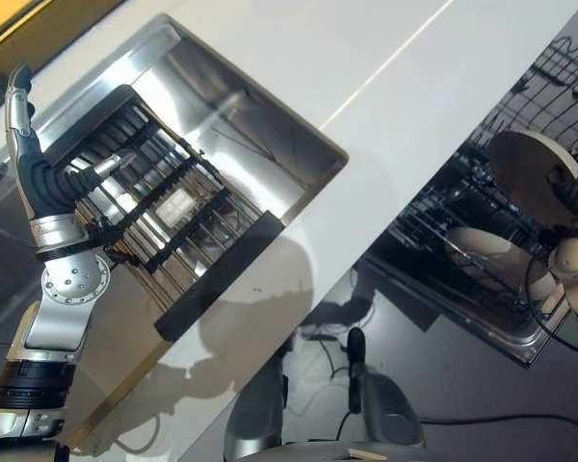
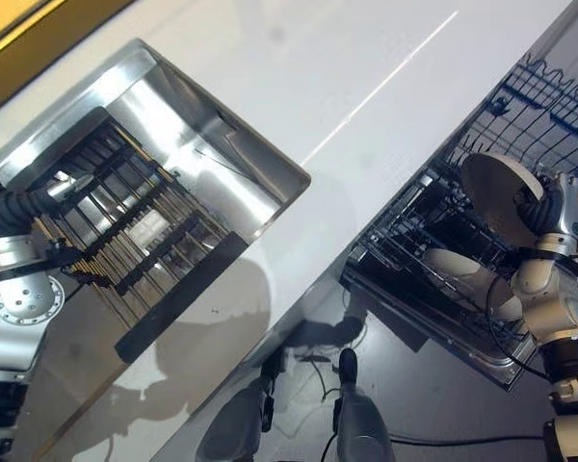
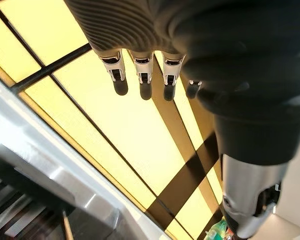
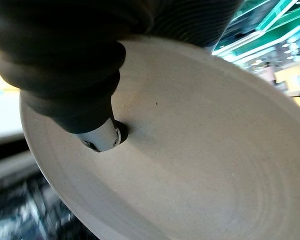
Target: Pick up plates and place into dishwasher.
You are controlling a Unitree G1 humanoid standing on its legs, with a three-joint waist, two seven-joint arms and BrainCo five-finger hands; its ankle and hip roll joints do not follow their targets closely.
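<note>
Right robot hand (image 2: pixel 556 207) grips plate (image 2: pixel 496 195) over dishwasher rack (image 2: pixel 433 207).

Right hand (image 2: pixel 557 207) fingers hidden behind the held plate (image 2: pixel 496 197), thumb alone pressing its face (right wrist view), second plate (image 2: pixel 458 265) partly screened by dishwasher rack (image 2: pixel 559 106) wires, rack cut off at the frame edge, left hand (image 1: pixel 40 173) partly cropped in the right eye view.

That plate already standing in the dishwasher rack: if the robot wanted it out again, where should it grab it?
Probably by the rim. The standing plate rests upright among the wires of the dishwasher rack, so only its upper edge looks free. Coming from above and pinching that rim seems best. The right hand is busy with another plate, and the left hand is by the sink.
</note>
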